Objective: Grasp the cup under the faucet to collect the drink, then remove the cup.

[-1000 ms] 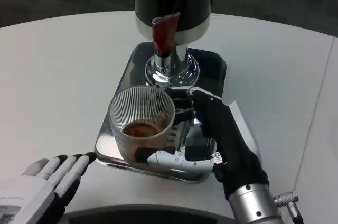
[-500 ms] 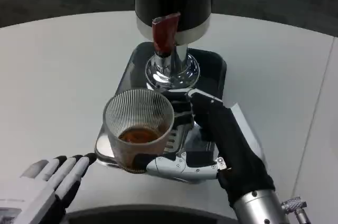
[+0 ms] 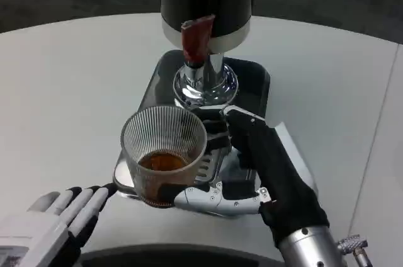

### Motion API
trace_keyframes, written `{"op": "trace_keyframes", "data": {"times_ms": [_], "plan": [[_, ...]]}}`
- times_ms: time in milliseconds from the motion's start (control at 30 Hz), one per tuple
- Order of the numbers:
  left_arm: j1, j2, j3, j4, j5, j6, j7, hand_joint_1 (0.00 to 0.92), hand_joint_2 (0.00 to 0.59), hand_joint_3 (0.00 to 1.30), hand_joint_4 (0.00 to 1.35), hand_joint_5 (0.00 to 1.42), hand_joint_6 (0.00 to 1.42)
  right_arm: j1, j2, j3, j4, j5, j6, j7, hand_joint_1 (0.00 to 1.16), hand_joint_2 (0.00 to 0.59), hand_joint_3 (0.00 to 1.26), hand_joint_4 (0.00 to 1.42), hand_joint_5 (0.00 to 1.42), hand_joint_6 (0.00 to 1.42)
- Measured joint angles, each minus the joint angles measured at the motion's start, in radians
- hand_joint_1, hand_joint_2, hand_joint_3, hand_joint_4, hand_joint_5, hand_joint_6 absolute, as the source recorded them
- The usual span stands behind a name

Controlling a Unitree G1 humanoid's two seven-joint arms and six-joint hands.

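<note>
Risk: tilt or jolt during withdrawal spills brown drink; loose grip drops cup.

My left hand [image 3: 47, 232], nearest, left of tray: fingers straight, slightly spread, holding nothing.

My right hand [image 3: 252, 166]: fingers wrapped round ribbed clear plastic cup [image 3: 164, 153], held at front edge of shiny metal drip tray [image 3: 252, 81], forward of red-handled faucet [image 3: 196, 39].

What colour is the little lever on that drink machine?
Dark red. The lever sticks out from the dispenser above the cup, seen in the head view.
</note>
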Motion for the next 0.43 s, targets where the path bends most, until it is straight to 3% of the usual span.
{"op": "trace_keyframes", "data": {"times_ms": [433], "plan": [[-0.003,-0.005,-0.006,-0.005,0.004,0.001,-0.001,0.000,0.085,0.00,0.00,0.00,0.00,0.005,0.000,-0.004,-0.020,0.015,0.002,0.008,1.16,0.284,0.63,0.85,0.93,1.20]]}}
